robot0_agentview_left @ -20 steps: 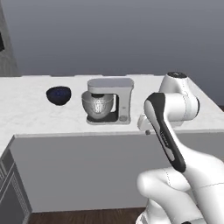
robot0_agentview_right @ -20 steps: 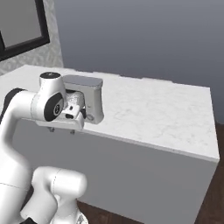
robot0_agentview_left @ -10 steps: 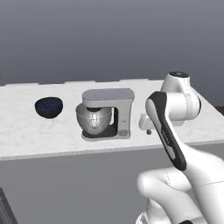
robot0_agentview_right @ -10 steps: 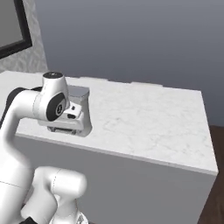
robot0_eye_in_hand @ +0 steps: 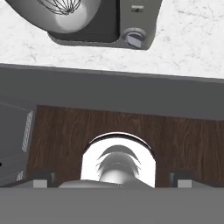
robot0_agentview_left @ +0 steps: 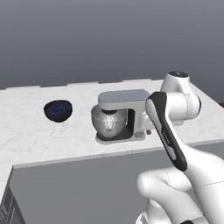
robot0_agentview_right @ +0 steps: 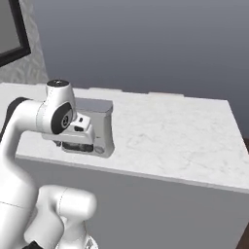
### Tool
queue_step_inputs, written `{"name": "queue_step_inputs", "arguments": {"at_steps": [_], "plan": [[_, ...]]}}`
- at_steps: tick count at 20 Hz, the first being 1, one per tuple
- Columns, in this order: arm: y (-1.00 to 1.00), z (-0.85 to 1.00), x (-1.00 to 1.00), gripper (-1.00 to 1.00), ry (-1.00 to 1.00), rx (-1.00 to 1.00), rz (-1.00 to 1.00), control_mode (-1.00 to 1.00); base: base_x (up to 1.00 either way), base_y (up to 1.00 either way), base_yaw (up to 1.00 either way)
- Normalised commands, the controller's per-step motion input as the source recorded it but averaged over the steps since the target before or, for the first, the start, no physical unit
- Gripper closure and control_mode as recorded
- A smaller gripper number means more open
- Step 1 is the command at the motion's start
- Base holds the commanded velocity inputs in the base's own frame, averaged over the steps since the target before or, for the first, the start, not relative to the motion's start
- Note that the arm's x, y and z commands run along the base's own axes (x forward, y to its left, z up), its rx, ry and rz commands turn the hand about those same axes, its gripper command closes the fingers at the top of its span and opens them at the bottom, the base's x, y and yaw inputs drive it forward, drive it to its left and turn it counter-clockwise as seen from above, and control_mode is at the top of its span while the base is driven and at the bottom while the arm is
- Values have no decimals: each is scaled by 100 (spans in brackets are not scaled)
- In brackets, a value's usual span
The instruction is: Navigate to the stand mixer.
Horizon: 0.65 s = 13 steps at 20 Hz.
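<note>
White marble counter (robot0_agentview_left: 35, 135) before a grey wall carries the stand mixer (robot0_agentview_left: 120, 116) near its front edge, a dark blue bowl (robot0_agentview_left: 57, 110) well to its left. Gripper (robot0_eye_in_hand: 113, 178) fingertips sit wide apart, empty. Approach looks nearly complete; the next move calls for a small centring advance.

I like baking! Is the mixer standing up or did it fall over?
Standing up. The stand mixer sits flat on its dark base on the counter.
</note>
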Motion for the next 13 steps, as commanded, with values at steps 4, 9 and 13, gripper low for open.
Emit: {"name": "queue_step_inputs", "arguments": {"at_steps": [4, 9, 13], "plan": [[0, 0, 0, -100, 0, 0, 0, 100, 49, 31, -14], [0, 0, 0, -100, 0, 0, 0, 100, 43, 39, -13], [0, 0, 0, -100, 0, 0, 0, 100, 23, 46, -13]]}}
